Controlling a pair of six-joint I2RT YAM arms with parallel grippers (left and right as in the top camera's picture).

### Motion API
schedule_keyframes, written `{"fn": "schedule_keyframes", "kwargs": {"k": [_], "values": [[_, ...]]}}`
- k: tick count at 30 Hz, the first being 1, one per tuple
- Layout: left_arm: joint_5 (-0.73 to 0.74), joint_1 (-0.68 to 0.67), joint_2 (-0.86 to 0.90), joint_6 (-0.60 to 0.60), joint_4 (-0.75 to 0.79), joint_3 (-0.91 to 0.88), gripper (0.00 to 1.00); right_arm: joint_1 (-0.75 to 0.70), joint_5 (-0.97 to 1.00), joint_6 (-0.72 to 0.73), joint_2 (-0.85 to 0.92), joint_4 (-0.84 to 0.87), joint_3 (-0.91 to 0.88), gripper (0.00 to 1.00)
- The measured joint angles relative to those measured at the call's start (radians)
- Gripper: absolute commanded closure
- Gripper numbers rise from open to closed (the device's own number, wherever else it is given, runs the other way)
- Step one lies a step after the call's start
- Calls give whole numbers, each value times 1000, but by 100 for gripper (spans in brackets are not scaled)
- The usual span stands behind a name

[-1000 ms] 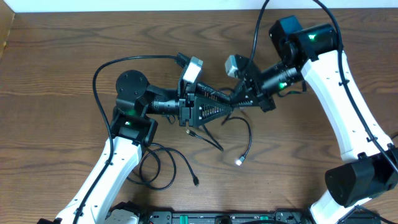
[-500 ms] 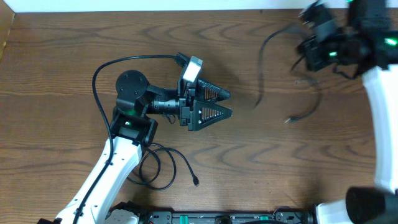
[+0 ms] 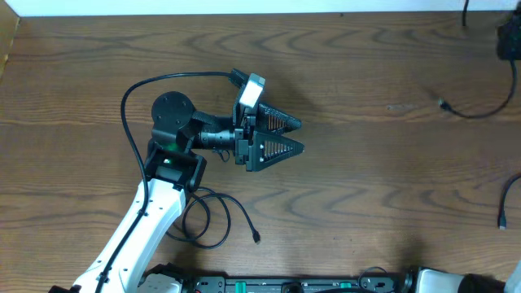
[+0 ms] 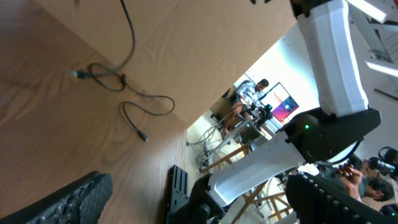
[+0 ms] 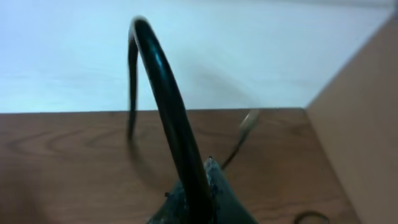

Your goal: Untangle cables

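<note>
Looking down from overhead: left pincer (image 3: 299,135) lies on its side over the middle of the tabletop (image 3: 366,179), jaws spread wide, nothing between them. A looped cable (image 3: 205,221) rests just beside the left arm (image 3: 155,212), plug end free. Far right, a curved cable (image 3: 480,111) near the top corner and a short strand (image 3: 510,199) at the edge below, well apart. Right pincer's jaws cannot be told from here.

Left wrist view: both fingers (image 4: 68,202) sit at the bottom corners with an empty gap between. Only here: a loose cable run (image 4: 146,99) on the wood, with the white right arm (image 4: 329,56) beyond it.

Right wrist view: right pincer (image 5: 198,193) is clamped on a held cable (image 5: 168,93), which arches upward, blurred. No other view shows this grip.
</note>
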Motion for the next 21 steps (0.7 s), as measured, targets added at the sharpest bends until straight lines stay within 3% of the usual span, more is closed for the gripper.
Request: {"fn": "schedule_keyframes", "kwargs": {"k": [12, 21], "values": [[0, 0, 0, 0, 0, 0, 6, -179, 10, 108, 107, 109, 0, 99], [0, 0, 0, 0, 0, 0, 6, -203, 29, 133, 188, 286, -1, 99]]}}
